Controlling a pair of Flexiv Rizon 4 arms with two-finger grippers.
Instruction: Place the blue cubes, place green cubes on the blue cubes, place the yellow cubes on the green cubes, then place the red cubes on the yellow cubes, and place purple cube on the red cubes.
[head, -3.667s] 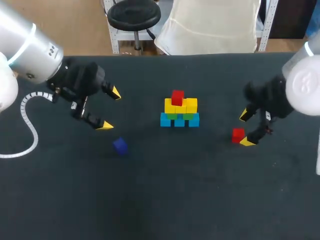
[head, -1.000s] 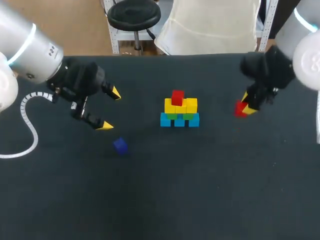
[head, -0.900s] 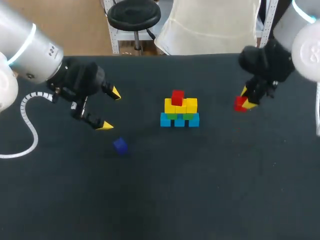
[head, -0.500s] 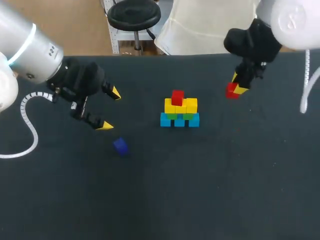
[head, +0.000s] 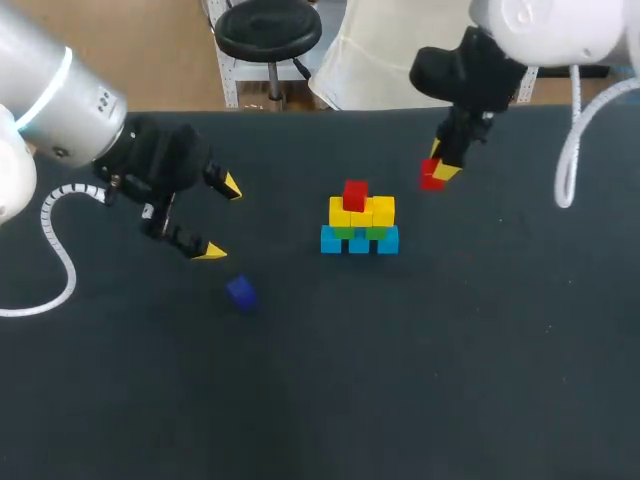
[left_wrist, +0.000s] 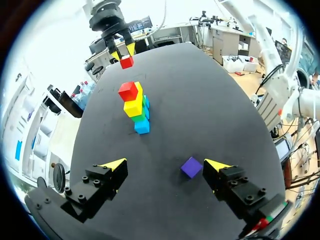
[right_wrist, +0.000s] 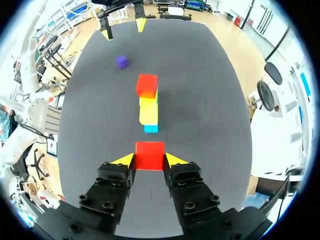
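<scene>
Robotics lab, manipulation test setup. Two big white-and-grey robot arms, left arm and right arm, flank a wide black matte table. Props are plain small coloured cubes: a blue-green-yellow-red stack, a loose purple cube, a small red cube clamped in the right hand.

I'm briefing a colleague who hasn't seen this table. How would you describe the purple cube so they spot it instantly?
On the dark table, find the stack of cubes in the middle. Near the open left gripper lies the purple cube: the only purple one, alone, touching nothing.
</scene>
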